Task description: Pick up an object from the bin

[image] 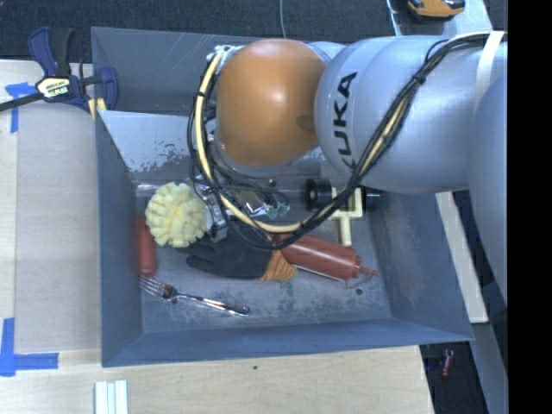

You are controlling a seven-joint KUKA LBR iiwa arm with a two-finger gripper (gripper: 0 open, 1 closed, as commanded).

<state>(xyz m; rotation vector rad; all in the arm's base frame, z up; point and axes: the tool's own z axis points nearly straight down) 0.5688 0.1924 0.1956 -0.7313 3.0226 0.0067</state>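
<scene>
Arm's orange cover (267, 102) hides bin (116, 257) centre; black object (228, 259) half-covered.

We see a knobbly pale-yellow ball (177, 215) left of centre and a red squeeze bottle (323, 258) lying on its side to the right.

A robotics lab, no question: the machine fills the scene.

There's the big grey industrial arm (405, 110), KUKA lettering (343, 119) down its side, an orange cover (267, 102) at the wrist and yellow and black cables (204, 119) looping round it. It leans over a grey metal bin (259, 339), and in there, loose on bare metal, lie a fork (194, 298), a knobbly yellow toy (177, 216) and a red bottle (323, 257).
</scene>
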